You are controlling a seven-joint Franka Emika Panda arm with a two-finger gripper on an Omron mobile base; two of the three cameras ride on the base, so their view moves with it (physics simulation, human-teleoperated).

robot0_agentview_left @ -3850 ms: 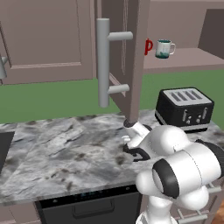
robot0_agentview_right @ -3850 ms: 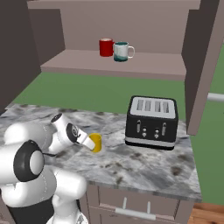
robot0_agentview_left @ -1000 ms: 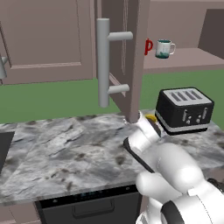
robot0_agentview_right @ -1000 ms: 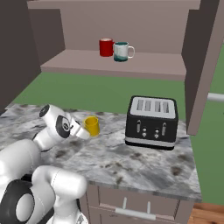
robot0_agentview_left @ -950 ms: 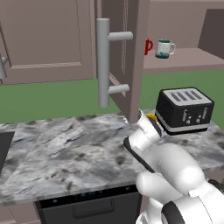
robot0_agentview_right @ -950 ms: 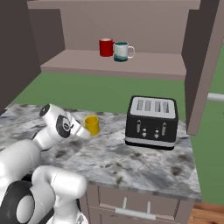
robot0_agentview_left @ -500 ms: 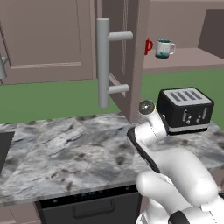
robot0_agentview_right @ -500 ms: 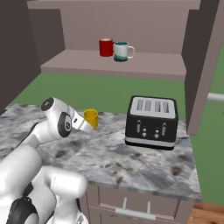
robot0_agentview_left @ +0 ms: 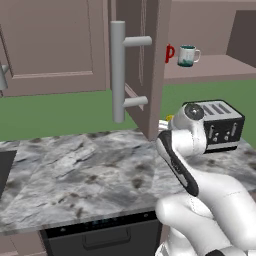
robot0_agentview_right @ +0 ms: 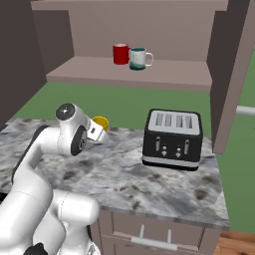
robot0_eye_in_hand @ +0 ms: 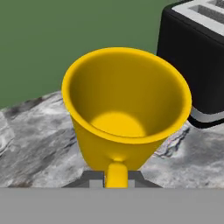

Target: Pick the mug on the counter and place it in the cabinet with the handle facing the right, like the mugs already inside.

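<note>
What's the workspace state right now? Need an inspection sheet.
Surface: the counter, grey-white marble with dark veins.
Job's things: the mug, yellow, at the gripper, its handle towards the hand camera, mouth open and empty; cabinet open, door swung out.
Clutter: black toaster on the counter; red mug and white-and-teal mug on the cabinet shelf.
Gripper: gripper at the mug's handle side; finger tips mostly hidden, cannot tell whether it is shut on the mug.
Cables: nothing seen.
Surroundings: green wall, panelled cabinet door further left.
</note>
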